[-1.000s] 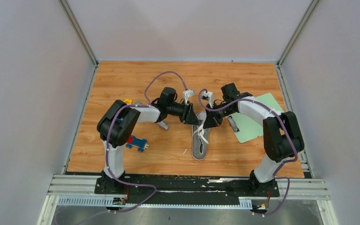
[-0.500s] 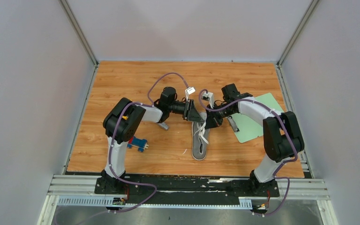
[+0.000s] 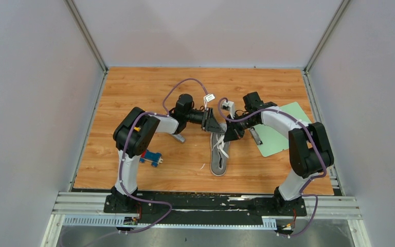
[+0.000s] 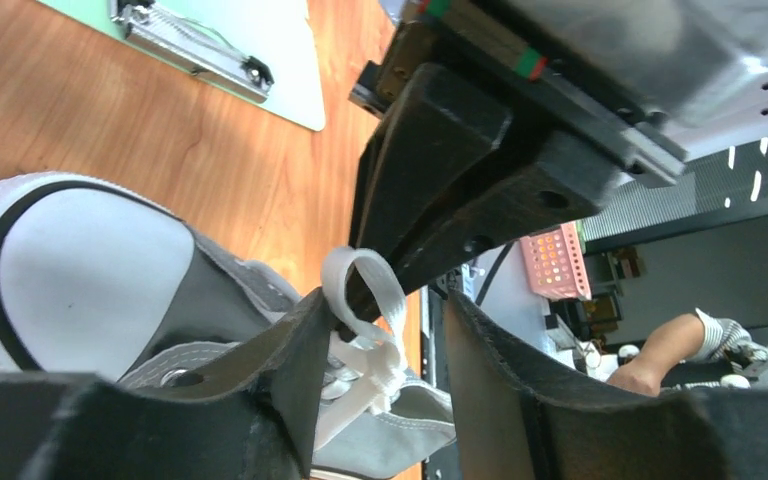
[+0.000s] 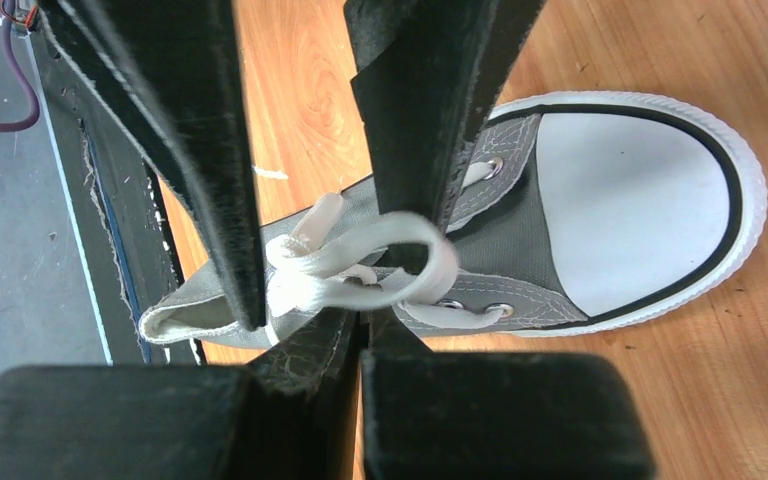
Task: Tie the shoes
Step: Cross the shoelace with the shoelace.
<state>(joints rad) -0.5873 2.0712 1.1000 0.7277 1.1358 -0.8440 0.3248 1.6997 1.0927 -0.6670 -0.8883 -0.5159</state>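
The shoe lies mid-way across the table, toe at 12 o'clock, heel at 6. Above its tongue a white lace loop stands up, pinched in the clenched right gripper. The left gripper, released, straddles that loop from 10 o'clock. Likely risks: the left closes on the tongue instead of lace, or a tug drags the unheld shoe and collapses the loop.

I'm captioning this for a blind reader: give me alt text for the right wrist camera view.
The right gripper pinches a white lace loop above a grey sneaker on a wooden table. The open left gripper brackets the loop from the top of the frame.
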